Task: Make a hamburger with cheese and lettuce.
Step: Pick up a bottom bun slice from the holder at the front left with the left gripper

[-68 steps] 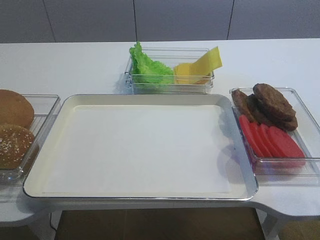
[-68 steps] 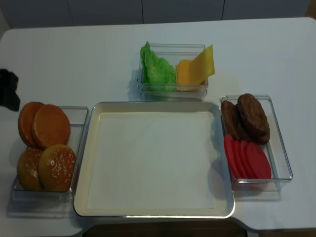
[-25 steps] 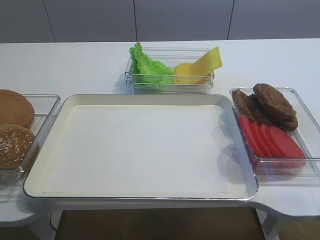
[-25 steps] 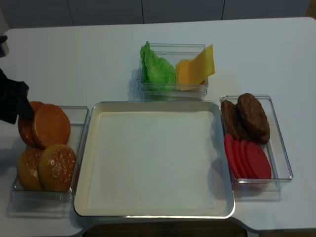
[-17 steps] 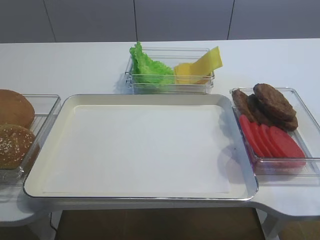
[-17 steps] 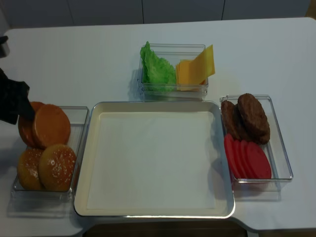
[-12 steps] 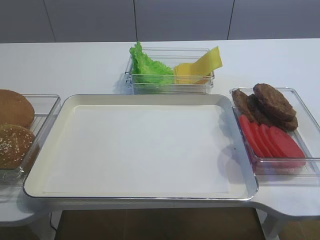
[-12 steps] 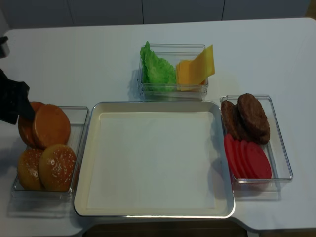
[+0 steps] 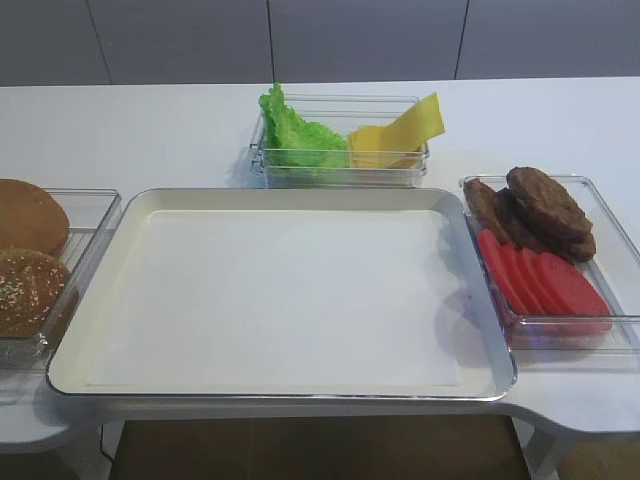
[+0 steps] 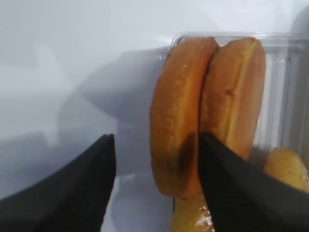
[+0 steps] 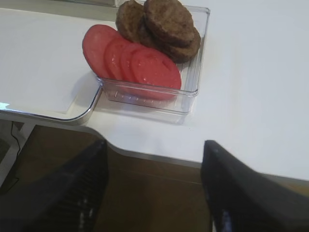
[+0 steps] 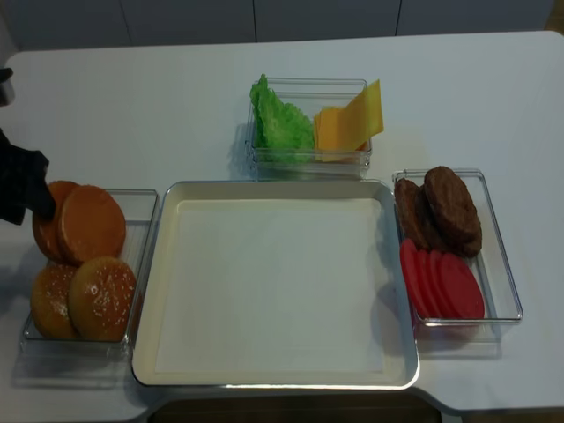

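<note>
A: What has changed, going by the exterior high view?

B: Nothing there. The tray (image 9: 280, 300) is bare as it was, the lettuce (image 9: 298, 135) and cheese (image 9: 400, 135) sit in their box at twelve o'clock, and neither of my arms shows.

A: The right wrist view?

B: My right tool (image 11: 154, 188) hangs off the surface's near edge, jaws part open, holding nothing. The tomato slices (image 11: 130, 60) and patties (image 11: 161, 24) lie at twelve o'clock, untouched.

A: And the left wrist?

B: My left tool (image 10: 154, 188) is part open, one finger outside the bun box, the other inside it, straddling the outer of the two upright bun halves (image 10: 207, 111). I cannot tell whether either finger touches them; nothing is gripped yet.

A: The realsense view?

B: That's where the change shows: a few seconds ago my left arm (image 12: 19, 187) stood clear at nine o'clock; now it is right at the plain buns. I judge the pick of the hamburger base is about to begin, and no layer is placed.
</note>
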### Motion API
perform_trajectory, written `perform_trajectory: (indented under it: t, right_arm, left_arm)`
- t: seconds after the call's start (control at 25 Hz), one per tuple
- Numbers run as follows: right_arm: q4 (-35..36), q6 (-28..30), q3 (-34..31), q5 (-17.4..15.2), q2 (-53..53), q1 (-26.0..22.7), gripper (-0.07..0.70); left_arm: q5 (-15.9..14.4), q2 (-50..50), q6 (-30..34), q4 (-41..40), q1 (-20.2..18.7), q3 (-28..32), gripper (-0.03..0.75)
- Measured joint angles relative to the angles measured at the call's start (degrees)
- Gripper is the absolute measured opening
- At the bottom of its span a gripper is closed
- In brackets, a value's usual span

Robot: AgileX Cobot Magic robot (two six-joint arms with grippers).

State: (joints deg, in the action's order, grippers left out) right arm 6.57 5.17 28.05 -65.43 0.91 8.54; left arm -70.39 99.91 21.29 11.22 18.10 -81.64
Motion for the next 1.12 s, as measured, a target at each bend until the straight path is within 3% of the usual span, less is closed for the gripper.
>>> perform_trajectory:
  t: [0.48,0.92,1.12]
  right_arm:
    - [0.0,0.0,0.0,0.0,0.0,0.0,0.475]
    - [0.0,0.0,0.0,0.0,0.0,0.0,0.475]
    - [0.0,0.0,0.0,0.0,0.0,0.0,0.475]
  left_arm:
    - [0.1,0.0,0.0,1.2,0.0,0.0,0.405]
    - [0.1,0.0,0.0,2.1,0.0,0.0,0.297]
    - [0.1,0.0,0.0,2.6,0.0,0.0,0.285]
